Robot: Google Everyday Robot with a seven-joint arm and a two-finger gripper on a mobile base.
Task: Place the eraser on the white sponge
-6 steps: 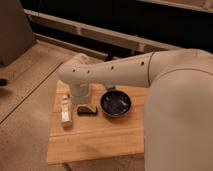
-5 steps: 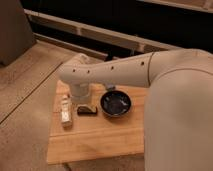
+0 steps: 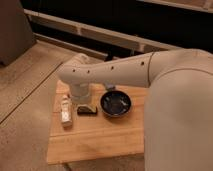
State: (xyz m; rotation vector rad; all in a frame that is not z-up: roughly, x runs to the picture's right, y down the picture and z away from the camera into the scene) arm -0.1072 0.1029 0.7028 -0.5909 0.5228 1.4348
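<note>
The eraser lies flat on the wooden table, a small dark block with a paler top, its long axis running roughly across the picture. The tool hangs directly over it at the end of the down-turned wrist, with its tips still well clear of the block's top. The jaws stand spread apart, and nothing looks lifted or clamped, so the eraser reads as not yet gripped. The move turns on one relation: the tool is above the eraser and a straight drop looks enough, with the jaws closing across the short sides, though the wrist hides how they are turned. Just beside the eraser toward the picture's left lies what I take to be the white sponge, a pale oblong with its long axis running near to far, apart from the eraser by a narrow gap. It sits near the table's left edge, so the carry is short but leaves little margin beyond it. On the other side the black bowl stands close, while the near half of the table offers the open room.
</note>
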